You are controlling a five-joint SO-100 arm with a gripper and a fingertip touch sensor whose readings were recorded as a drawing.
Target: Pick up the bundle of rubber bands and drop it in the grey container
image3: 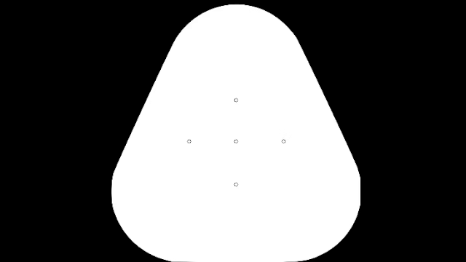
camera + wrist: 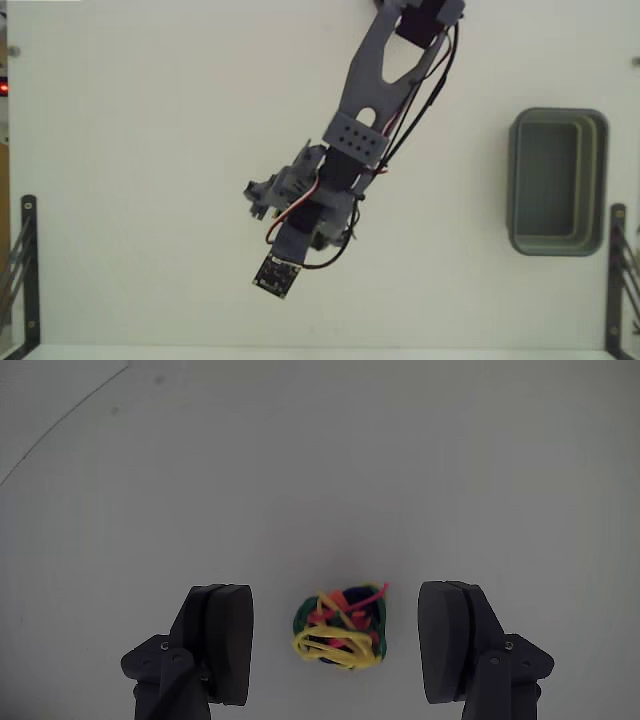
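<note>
Bundle of rubber bands (image 2: 340, 628) between spread gripper (image 2: 340, 645) fingers

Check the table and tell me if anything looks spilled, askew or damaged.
Nothing stands out. The bundle of rubber bands lies as one compact clump on the bare table, between the open gripper's fingers with a gap on each side. In the fixed view the grey container sits upright and looks empty, well off to the right of the arm.

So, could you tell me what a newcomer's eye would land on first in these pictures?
In the wrist view, the bundle of rubber bands, the only colourful thing, lies on the pale table between the open gripper fingers. In the fixed view, the grey container stands at the right edge, well away from the arm.
</note>
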